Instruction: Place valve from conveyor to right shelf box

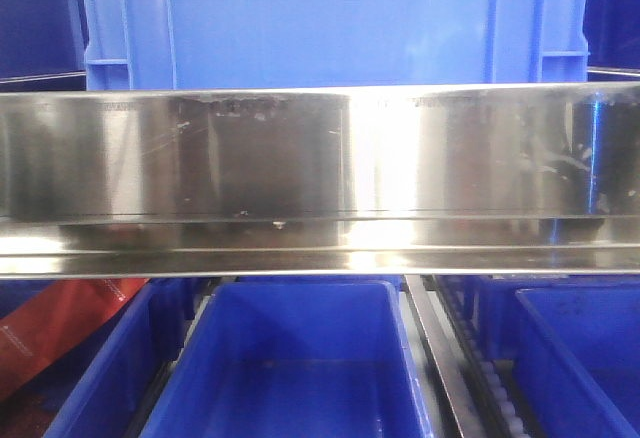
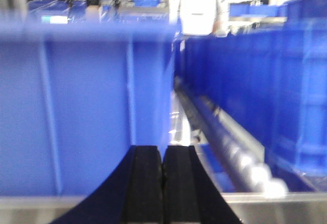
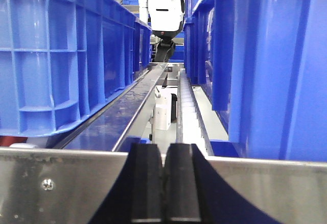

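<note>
The valve and the conveyor are out of view in all three views. My left gripper (image 2: 162, 155) is shut, its black pads pressed together with nothing between them, facing the side wall of a blue crate (image 2: 82, 106). In the right wrist view my right gripper (image 3: 164, 155) is also shut and empty, pointing over a steel shelf rail (image 3: 61, 178) down a gap between two blue crates (image 3: 56, 55). The front view shows a wide steel shelf rail (image 1: 320, 173) with an empty blue box (image 1: 290, 358) below it.
A large blue crate (image 1: 330, 18) stands above the rail in the front view. More blue boxes (image 1: 580, 348) sit on roller tracks (image 1: 490, 378) below. A roller track (image 2: 230, 147) runs past the left gripper. A white robot head (image 3: 164, 6) stands far down the aisle.
</note>
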You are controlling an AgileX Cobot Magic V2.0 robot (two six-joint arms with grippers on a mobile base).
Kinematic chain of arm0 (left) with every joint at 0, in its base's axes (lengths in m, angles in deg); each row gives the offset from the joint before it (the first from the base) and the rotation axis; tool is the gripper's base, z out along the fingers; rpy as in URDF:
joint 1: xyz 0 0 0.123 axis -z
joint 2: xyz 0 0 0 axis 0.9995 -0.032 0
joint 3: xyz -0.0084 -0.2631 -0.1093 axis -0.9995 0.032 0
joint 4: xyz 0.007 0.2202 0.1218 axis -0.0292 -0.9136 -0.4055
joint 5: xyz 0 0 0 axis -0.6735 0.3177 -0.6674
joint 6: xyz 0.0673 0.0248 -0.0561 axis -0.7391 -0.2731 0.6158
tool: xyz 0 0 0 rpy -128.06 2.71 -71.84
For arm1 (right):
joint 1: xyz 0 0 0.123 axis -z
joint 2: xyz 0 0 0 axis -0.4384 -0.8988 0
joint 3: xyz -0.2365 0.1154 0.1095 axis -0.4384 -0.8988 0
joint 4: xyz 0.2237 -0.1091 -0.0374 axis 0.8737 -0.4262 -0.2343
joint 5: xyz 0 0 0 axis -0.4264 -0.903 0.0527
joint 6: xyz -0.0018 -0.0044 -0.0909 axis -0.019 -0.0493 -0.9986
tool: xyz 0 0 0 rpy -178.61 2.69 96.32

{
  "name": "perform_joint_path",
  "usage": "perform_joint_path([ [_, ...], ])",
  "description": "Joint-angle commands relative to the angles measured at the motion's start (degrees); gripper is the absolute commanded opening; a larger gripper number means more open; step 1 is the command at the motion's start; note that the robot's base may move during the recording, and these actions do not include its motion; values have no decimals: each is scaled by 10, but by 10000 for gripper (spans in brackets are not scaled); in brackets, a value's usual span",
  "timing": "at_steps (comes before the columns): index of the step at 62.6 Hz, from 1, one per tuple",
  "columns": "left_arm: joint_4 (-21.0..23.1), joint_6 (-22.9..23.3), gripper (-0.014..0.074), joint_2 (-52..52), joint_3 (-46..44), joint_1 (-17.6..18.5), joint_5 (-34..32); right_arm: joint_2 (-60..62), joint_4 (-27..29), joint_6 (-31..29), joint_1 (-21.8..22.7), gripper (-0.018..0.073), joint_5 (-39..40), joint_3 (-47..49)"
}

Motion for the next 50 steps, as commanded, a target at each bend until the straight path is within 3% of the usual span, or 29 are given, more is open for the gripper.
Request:
perform_joint_path([
  [1, 6, 1, -111, 22, 39, -8, -47, 2, -2, -5, 0, -168, 6, -1],
  [13, 20, 1, -111, 30, 95, -9, -127, 2, -2, -5, 0, -168, 6, -1],
  [19, 28, 1, -111, 30, 95, -9, -87, 2, -2, -5, 0, -168, 6, -1],
  [50, 28, 1, -111, 30, 95, -9, -89, 2, -2, -5, 0, -168, 6, -1],
])
